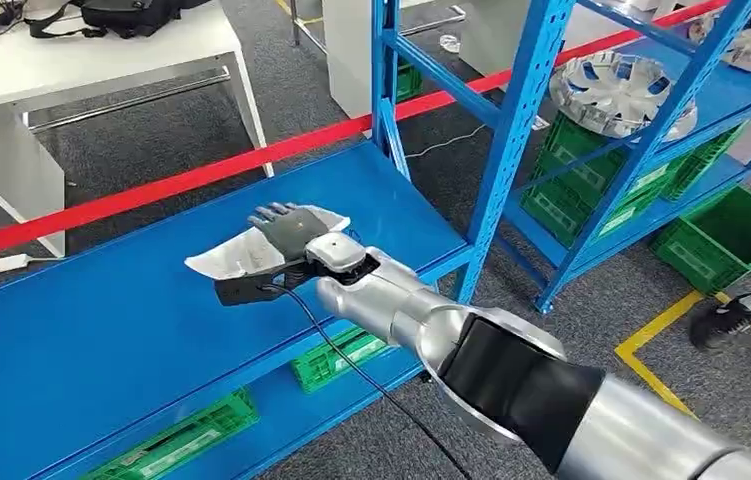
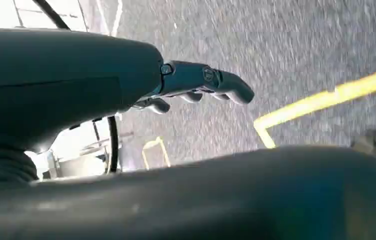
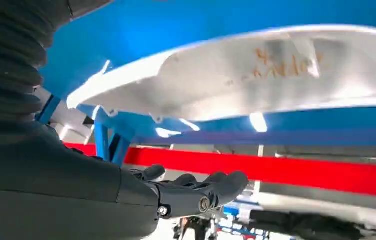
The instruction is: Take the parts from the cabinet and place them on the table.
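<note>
Right robot hand over a white part on the blue shelf.

The right robot hand reaches across the blue shelf with its fingers extended over a flat white part, which lies on the shelf surface toward the far edge, near the blue upright post. In the right wrist view the fingers stand apart from the part with open space between them, so the hand grasps nothing. The left robot hand hangs above grey floor marked with a yellow line, fingers loosely extended and empty. Silver wheel covers sit on a neighbouring rack, above green crates. A red tape runs behind the shelf.
</note>
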Tool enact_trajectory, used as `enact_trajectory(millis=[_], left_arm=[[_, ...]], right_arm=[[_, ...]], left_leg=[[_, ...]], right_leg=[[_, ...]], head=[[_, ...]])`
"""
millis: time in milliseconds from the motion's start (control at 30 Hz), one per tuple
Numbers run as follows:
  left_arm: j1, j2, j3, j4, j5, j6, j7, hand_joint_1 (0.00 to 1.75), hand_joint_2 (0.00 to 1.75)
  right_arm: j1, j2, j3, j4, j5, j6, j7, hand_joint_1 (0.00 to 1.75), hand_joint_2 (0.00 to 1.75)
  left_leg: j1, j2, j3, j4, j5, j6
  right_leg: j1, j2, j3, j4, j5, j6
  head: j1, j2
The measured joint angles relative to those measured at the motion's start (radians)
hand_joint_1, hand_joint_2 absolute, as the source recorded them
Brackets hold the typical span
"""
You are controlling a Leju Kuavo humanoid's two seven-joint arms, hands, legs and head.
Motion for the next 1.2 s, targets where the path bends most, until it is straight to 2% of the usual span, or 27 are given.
enact_trajectory(millis=[100,233,467,700,733,767,800,833,900,933,1067,1167,1200], left_arm=[[0.000,0.000,0.006,0.000,0.000,0.000,0.000,0.00,0.00],[0.002,0.000,0.009,0.000,0.000,0.000,0.002,0.00,0.00],[0.002,0.000,0.016,0.000,-0.003,0.000,-0.001,0.00,0.00],[0.003,0.000,0.021,0.000,-0.003,0.000,-0.008,0.00,0.00],[0.003,0.001,0.022,0.000,-0.003,0.000,-0.008,0.00,0.00],[0.003,0.001,0.023,0.000,-0.003,0.000,-0.008,0.00,0.00],[0.003,0.001,0.023,0.000,-0.003,0.000,-0.008,0.00,0.00],[0.003,0.001,0.023,0.000,-0.003,0.000,-0.009,0.00,0.00],[0.004,0.001,0.023,0.000,-0.003,0.000,-0.010,0.00,0.00],[0.004,0.001,0.023,0.000,-0.003,0.000,-0.011,0.00,0.00],[0.013,0.001,0.029,0.000,0.002,0.000,-0.019,0.00,0.00],[0.024,0.002,0.039,0.000,0.004,0.000,-0.023,0.00,0.00],[0.027,0.002,0.040,0.000,0.006,0.000,-0.024,0.00,0.00]], right_arm=[[0.003,0.000,0.017,0.000,0.000,0.032,0.001,0.00,1.75],[0.019,0.000,0.032,0.000,-0.004,0.061,0.015,0.00,1.75],[0.034,-0.006,0.053,0.001,-0.012,0.087,0.050,0.00,1.75],[0.045,-0.026,0.076,0.003,-0.013,0.078,0.080,0.00,1.75],[0.045,-0.028,0.077,0.003,-0.013,0.077,0.080,0.75,1.75],[0.045,-0.029,0.078,0.003,-0.013,0.077,0.080,1.71,1.75],[0.046,-0.030,0.079,0.003,-0.013,0.077,0.081,1.64,1.75],[0.048,-0.030,0.080,0.003,-0.013,0.076,0.086,1.17,1.75],[0.052,-0.034,0.084,0.003,-0.013,0.069,0.102,1.43,1.75],[0.056,-0.038,0.085,0.004,-0.011,0.060,0.118,1.71,1.75],[0.070,-0.071,0.103,0.011,0.025,0.008,0.195,1.75,1.75],[0.065,-0.114,0.114,0.018,0.045,-0.019,0.246,1.50,1.75],[0.056,-0.129,0.115,0.019,0.052,-0.026,0.258,1.52,1.75]], left_leg=[[0.000,0.000,0.003,-0.006,0.002,-0.011],[0.001,0.000,0.004,-0.008,0.004,-0.016],[0.000,0.000,0.004,-0.008,0.004,-0.017],[-0.001,0.000,0.004,-0.006,0.003,-0.016],[-0.001,0.000,0.004,-0.006,0.003,-0.016],[-0.001,0.000,0.004,-0.006,0.003,-0.016],[-0.001,0.000,0.004,-0.006,0.003,-0.016],[-0.001,0.000,0.004,-0.006,0.003,-0.015],[-0.001,0.000,0.004,-0.006,0.003,-0.015],[-0.001,0.000,0.004,-0.006,0.003,-0.015],[-0.001,-0.001,0.004,-0.005,0.002,-0.015],[-0.002,-0.001,0.004,-0.005,0.002,-0.015],[-0.002,-0.001,0.004,-0.005,0.002,-0.015]], right_leg=[[0.000,0.000,0.000,0.000,-0.002,-0.005],[0.001,-0.001,0.000,0.000,-0.002,-0.007],[-0.001,0.000,0.001,0.000,-0.001,-0.008],[-0.004,0.000,0.002,-0.001,0.000,-0.007],[-0.004,0.000,0.003,-0.001,0.000,-0.007],[-0.004,0.000,0.003,-0.001,0.000,-0.006],[-0.004,0.000,0.003,-0.001,0.000,-0.006],[-0.004,0.000,0.003,-0.001,0.000,-0.006],[-0.004,0.000,0.003,-0.002,0.000,-0.006],[-0.004,0.000,0.003,-0.002,0.000,-0.006],[-0.005,-0.001,0.004,-0.003,0.000,-0.005],[-0.005,-0.001,0.004,-0.003,0.001,-0.004],[-0.006,-0.001,0.004,-0.003,0.001,-0.004]], head=[[0.000,0.000],[0.001,0.000],[0.001,0.000],[0.001,0.000],[0.001,0.000],[0.001,0.000],[0.001,0.000],[0.001,0.000],[0.001,0.000],[0.001,0.000],[0.001,0.000],[0.001,0.000],[0.001,0.000]])
